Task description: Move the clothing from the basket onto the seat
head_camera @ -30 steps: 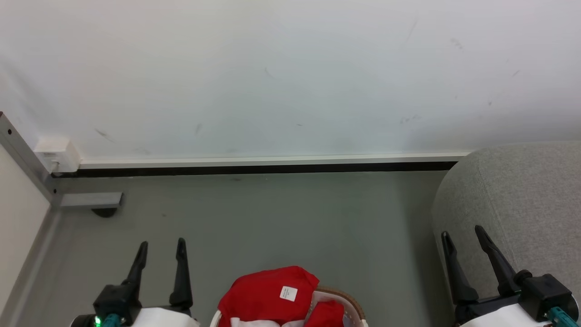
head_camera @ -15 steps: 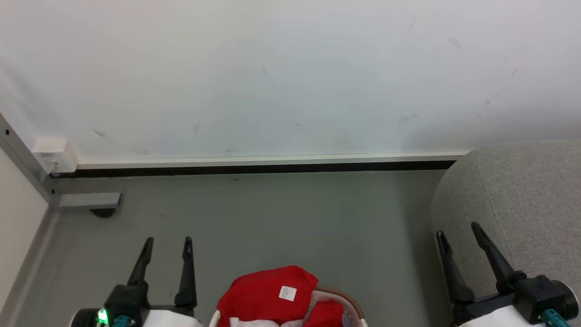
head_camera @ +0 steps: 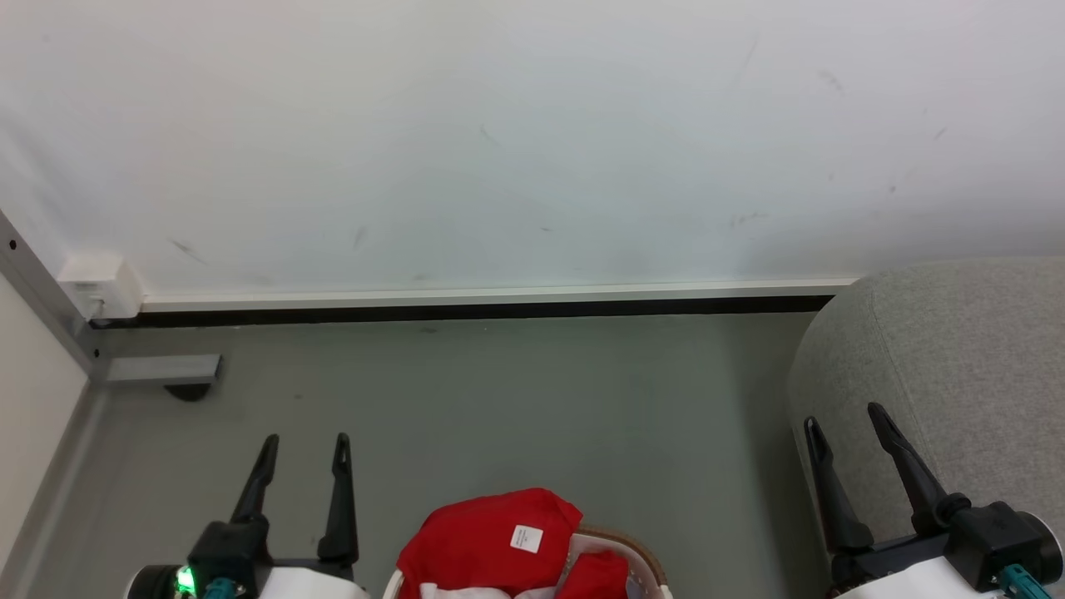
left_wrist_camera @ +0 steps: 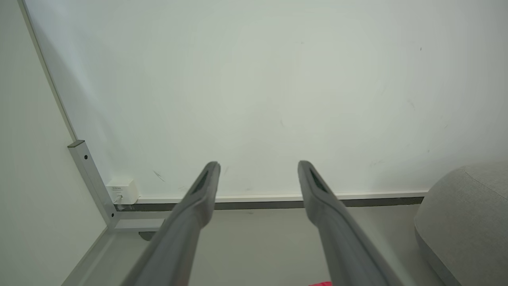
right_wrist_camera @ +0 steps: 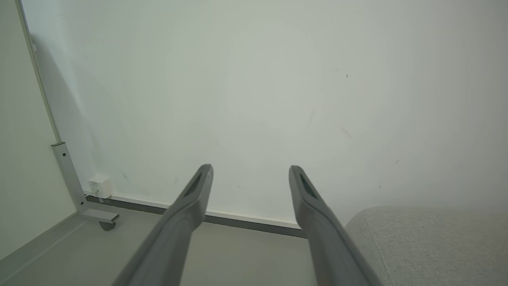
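A bright red jersey (head_camera: 487, 541) with a small white tag lies heaped in the white basket (head_camera: 645, 559) with a brown rim, at the bottom middle of the head view. A sliver of red jersey (left_wrist_camera: 322, 284) touches the left wrist view's bottom edge. The light grey seat (head_camera: 957, 349) stands at the right, also seen as the seat (left_wrist_camera: 468, 214) and the seat (right_wrist_camera: 432, 246) in the wrist views. My left gripper (head_camera: 304, 445) is open, left of the basket and holding nothing. My right gripper (head_camera: 843, 420) is open in front of the seat's side, holding nothing.
A white wall (head_camera: 532, 141) with a dark skirting strip runs across the back. A grey metal frame with a caster foot (head_camera: 166, 370) and a small white box (head_camera: 96, 283) stand at the back left. Grey floor (head_camera: 516, 399) lies between basket and wall.
My left gripper has shifted slightly right and my right gripper has stayed in place since a second ago. The jersey and basket have not moved.
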Robot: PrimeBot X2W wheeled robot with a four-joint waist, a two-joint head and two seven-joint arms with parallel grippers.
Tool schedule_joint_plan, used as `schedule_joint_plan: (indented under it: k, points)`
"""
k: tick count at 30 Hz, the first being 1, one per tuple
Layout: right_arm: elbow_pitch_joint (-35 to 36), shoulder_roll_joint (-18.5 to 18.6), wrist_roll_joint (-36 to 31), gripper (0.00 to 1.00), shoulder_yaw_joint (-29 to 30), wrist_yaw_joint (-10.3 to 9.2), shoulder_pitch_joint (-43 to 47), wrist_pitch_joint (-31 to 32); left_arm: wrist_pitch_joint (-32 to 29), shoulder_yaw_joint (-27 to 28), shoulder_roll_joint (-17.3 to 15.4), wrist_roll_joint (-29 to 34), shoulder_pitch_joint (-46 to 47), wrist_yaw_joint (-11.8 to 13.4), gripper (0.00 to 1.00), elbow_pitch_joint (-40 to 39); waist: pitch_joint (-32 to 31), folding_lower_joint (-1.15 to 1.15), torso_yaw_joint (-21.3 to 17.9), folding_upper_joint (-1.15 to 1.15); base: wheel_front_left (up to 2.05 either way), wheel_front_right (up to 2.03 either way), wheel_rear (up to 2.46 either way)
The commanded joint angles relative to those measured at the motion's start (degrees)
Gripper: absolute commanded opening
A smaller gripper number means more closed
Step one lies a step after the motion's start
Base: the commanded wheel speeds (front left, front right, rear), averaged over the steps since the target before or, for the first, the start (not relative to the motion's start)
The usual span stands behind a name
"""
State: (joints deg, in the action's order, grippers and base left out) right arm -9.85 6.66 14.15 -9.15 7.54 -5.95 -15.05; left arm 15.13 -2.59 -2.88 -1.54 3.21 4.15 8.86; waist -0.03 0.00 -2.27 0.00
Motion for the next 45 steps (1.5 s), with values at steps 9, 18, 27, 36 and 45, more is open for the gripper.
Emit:
schedule_joint_plan:
  k: [9, 18, 27, 36, 45]
  points:
    - [0.4, -0.2, 0.9, 1.00, 0.3, -0.11, -0.7, -0.2, 0.0, 0.5, -0.2, -1.4, -0.9, 0.4, 1.00, 0.3, 0.4, 0.00, -0.6, 0.00, 0.00, 0.00, 0.00]
    - [1.0, -0.2, 2.7, 1.00, 1.4, -0.10, -1.6, -0.1, 0.0, 0.2, -0.1, -3.9, 1.4, -0.5, 1.00, 2.8, 4.0, 0.00, -3.7, 0.00, 0.00, 0.00, 0.00]
    - [3.0, 0.1, 4.5, 1.00, 3.4, -0.10, -5.2, -0.1, 0.0, -2.6, -0.1, -3.5, 7.3, -2.5, 1.00, 8.0, 12.9, 0.00, -8.1, 0.00, 0.00, 0.00, 0.00]
    - [5.1, -0.4, 5.9, 1.00, 4.3, -0.11, -10.6, -0.1, 0.0, -5.7, -1.2, -2.1, 15.8, -7.5, 1.00, 23.1, 23.2, 0.00, -12.7, 0.00, 0.00, 0.00, 0.00]
    - [6.7, -1.7, 7.3, 1.00, 4.4, -0.10, -15.2, -0.1, -1.6, -8.5, -3.3, -1.6, 26.1, -10.0, 1.00, 44.3, 32.0, 0.00, -17.9, 0.00, 0.00, 0.00, 0.00]
